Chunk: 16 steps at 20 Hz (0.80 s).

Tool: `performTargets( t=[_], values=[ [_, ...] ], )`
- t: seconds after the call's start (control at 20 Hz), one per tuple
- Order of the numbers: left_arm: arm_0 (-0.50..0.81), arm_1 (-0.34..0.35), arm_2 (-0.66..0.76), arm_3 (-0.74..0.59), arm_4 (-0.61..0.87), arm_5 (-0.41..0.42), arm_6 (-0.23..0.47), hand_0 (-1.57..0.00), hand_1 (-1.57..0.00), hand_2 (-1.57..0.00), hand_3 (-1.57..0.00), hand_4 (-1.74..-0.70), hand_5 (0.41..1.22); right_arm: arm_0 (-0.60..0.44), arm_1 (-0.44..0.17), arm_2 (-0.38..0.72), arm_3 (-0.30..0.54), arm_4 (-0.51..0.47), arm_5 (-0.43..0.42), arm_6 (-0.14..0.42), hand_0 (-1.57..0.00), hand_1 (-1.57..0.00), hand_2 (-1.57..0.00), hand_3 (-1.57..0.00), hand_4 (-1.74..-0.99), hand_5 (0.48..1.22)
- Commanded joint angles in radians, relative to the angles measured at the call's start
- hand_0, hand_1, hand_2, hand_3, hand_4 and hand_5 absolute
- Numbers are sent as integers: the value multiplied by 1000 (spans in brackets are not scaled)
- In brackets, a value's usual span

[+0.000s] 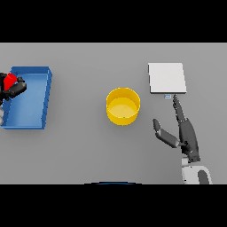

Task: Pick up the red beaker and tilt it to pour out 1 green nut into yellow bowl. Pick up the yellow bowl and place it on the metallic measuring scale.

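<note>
The yellow bowl (123, 105) stands in the middle of the table; I cannot tell whether a nut lies in it. At the far left my left hand (13, 90) is curled round the red beaker (10, 80), holding it over the left edge of a blue tray. The metallic scale (166, 78) lies flat at the back right. My right hand (185, 133) rests open to the right of the bowl, fingers straight and pointing at the scale's front edge, thumb spread toward the bowl.
A blue tray (46, 98) with raised walls lies at the left side of the table, a short gap from the bowl. Grey tabletop surrounds the bowl and scale.
</note>
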Motion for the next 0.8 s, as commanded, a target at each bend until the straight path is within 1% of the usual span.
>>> performTargets(
  t=[0.0, 0.05, 0.1, 0.15, 0.2, 0.3, 0.35, 0.4, 0.5, 0.55, 0.65, 0.7, 0.75],
  values=[
    [0, 7, -7, -5, 26, -37, 6, -1166, -944, -959, -903, -1120, 778, 9, -2, 2, 0, 2, 2, -18, 1, 1, 1, 1, -1187, 664],
    [-8, 18, -19, -7, 46, -74, 6, -932, -755, -767, -722, -1034, 758, 4, -3, -4, 0, -3, 0, -11, 1, 1, 1, 1, -1185, 665],
    [-15, 40, -22, -22, 63, -103, 5, -746, -604, -613, -577, -968, 740, 6, -1, 1, 1, 4, -3, -7, 1, 1, 1, 1, -1181, 665],
    [-3, 50, -27, -44, 72, -117, 4, -596, -483, -490, -462, -916, 723, 14, -6, -1, -1, 5, -2, -13, 1, 1, 1, 1, -1182, 667],
    [-4, 56, -32, -48, 86, -134, 6, -477, -386, -392, -369, -878, 710, 8, -4, 0, -8, 7, -5, 4, 1, 1, 1, 1, -1184, 667],
    [-13, 53, -31, -41, 103, -145, 6, -305, -247, -251, -236, -831, 688, 8, -9, -3, -14, -4, 5, 10, 1, 1, 1, 1, -1189, 666],
    [-12, 53, -28, -46, 109, -148, 0, -244, -197, -200, -189, -815, 684, 15, -10, 2, -9, 5, 4, 5, 1, 1, 1, 1, -1187, 666],
    [-14, 54, -30, -53, 106, -145, 3, -195, -158, -160, -151, -802, 679, 12, -13, -1, -12, -1, 10, 14, 1, 1, 1, 1, -1188, 668],
    [-22, 46, -17, -43, 109, -129, -16, -124, -100, -102, -96, -791, 674, 7, -2, 12, -17, 18, -1, 30, 1, 1, 1, 1, -1193, 660],
    [-27, 40, -17, -39, 104, -120, -20, -99, -80, -81, -77, -785, 674, 7, -4, 17, -18, 35, -8, 36, 1, 1, 1, 1, -1192, 660],
    [-23, 36, 2, -21, 113, -112, -65, -63, -51, -52, -49, -785, 674, 3, -7, 29, -6, 77, -25, 45, 1, 1, 1, 1, -1203, 660],
    [-28, 37, 9, -24, 116, -107, -72, -50, -41, -41, -39, -786, 671, 2, -9, 38, -5, 91, -24, 50, 1, 1, 1, 1, -1198, 662],
    [-27, 35, 9, -14, 112, -106, -81, -40, -32, -33, -31, -781, 674, -20, -28, 35, -6, 75, 4, 40, 1, 1, 1, 1, -1175, 677]
  ],
)
